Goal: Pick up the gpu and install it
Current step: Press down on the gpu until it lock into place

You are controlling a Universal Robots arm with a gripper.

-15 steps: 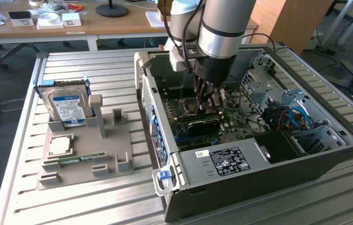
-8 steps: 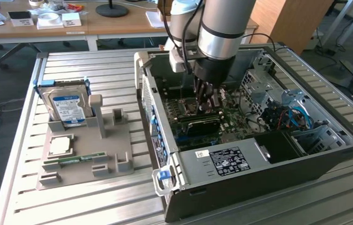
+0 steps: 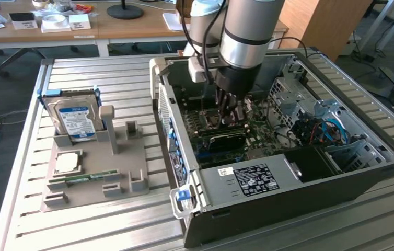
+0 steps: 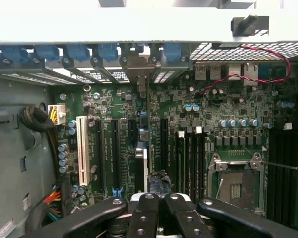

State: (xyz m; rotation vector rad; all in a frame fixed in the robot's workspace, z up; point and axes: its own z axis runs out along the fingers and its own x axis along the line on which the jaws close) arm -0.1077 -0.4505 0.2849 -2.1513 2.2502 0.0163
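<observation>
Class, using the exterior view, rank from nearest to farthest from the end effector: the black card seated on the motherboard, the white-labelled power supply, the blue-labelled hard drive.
1. Black card, just below the end effector, inside the case.
2. White-labelled power supply, at the case's near end.
3. Blue-labelled hard drive, on the grey stand at the exterior view's left.

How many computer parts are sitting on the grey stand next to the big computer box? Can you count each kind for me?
hard drive: 1
square silver chip: 1
green RAM stick: 1
Total: 3
</observation>
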